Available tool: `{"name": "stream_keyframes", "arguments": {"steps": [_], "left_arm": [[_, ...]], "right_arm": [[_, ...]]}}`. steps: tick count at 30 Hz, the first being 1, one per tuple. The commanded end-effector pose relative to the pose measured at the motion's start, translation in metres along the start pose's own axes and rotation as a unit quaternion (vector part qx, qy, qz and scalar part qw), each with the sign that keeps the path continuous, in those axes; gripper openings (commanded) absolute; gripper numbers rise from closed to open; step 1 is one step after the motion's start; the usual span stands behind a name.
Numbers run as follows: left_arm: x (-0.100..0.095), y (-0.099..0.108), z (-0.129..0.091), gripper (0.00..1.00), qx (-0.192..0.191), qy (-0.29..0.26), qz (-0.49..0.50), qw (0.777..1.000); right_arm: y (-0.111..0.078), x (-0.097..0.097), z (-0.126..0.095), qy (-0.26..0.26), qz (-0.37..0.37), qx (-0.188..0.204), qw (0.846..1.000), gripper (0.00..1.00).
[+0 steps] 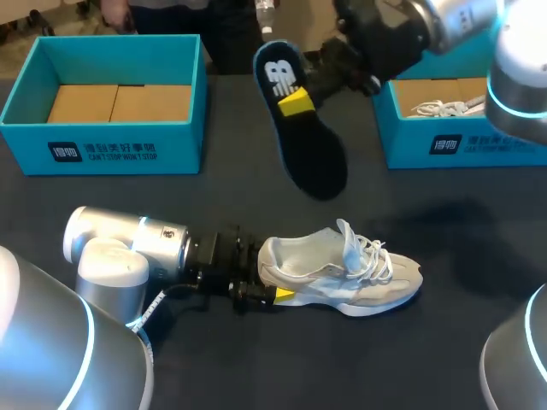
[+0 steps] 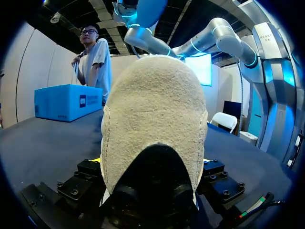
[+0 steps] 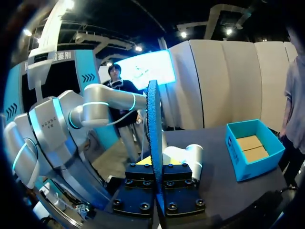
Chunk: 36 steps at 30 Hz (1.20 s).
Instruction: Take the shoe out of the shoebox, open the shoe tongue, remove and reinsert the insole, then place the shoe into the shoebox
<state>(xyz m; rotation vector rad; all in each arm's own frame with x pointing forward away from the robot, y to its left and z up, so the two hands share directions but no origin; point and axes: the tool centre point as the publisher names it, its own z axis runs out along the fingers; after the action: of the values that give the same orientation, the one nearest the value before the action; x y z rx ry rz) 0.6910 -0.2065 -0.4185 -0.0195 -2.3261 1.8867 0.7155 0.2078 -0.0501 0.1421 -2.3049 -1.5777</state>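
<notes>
Dark worktop bears the shoe, left fingers pinching its heel; right fingers pinch the insole aloft; I'd angle its toe into the collar, heel held steady.

Print marks left shoebox and right shoebox; a logo marks the insole.

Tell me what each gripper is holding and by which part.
The left gripper is shut on the shoe at its heel; right gripper is shut on the insole near its logo end.
</notes>
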Motion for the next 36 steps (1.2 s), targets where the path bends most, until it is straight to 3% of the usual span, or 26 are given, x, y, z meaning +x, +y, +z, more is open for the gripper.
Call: {"name": "stream_keyframes", "arguments": {"steps": [1,8,13,19,31,36], "left_arm": [[0.0,-0.001,0.001,0.0,-0.001,0.0,0.0,1.0],[0.0,-0.001,0.001,0.0,-0.001,0.0,0.0,1.0],[0.0,-0.001,0.001,0.0,-0.001,0.0,0.0,1.0],[0.0,-0.001,0.001,0.0,-0.001,0.0,0.0,1.0],[0.0,-0.001,0.001,0.0,-0.001,0.0,0.0,1.0],[0.0,-0.001,0.001,0.0,-0.001,0.0,0.0,1.0]], "right_arm": [[-0.01,0.019,0.0,-0.026,-0.002,-0.021,0.999,0.0],[-0.007,0.021,-0.004,-0.03,-0.003,-0.033,0.999,0.0],[0.003,0.043,-0.015,-0.046,0.036,-0.077,0.995,0.0],[0.019,0.077,-0.021,-0.05,0.078,-0.103,0.99,0.0],[0.019,0.077,-0.021,-0.05,0.078,-0.103,0.99,0.0],[0.03,0.105,-0.038,-0.077,0.107,-0.115,0.984,0.0]]}}
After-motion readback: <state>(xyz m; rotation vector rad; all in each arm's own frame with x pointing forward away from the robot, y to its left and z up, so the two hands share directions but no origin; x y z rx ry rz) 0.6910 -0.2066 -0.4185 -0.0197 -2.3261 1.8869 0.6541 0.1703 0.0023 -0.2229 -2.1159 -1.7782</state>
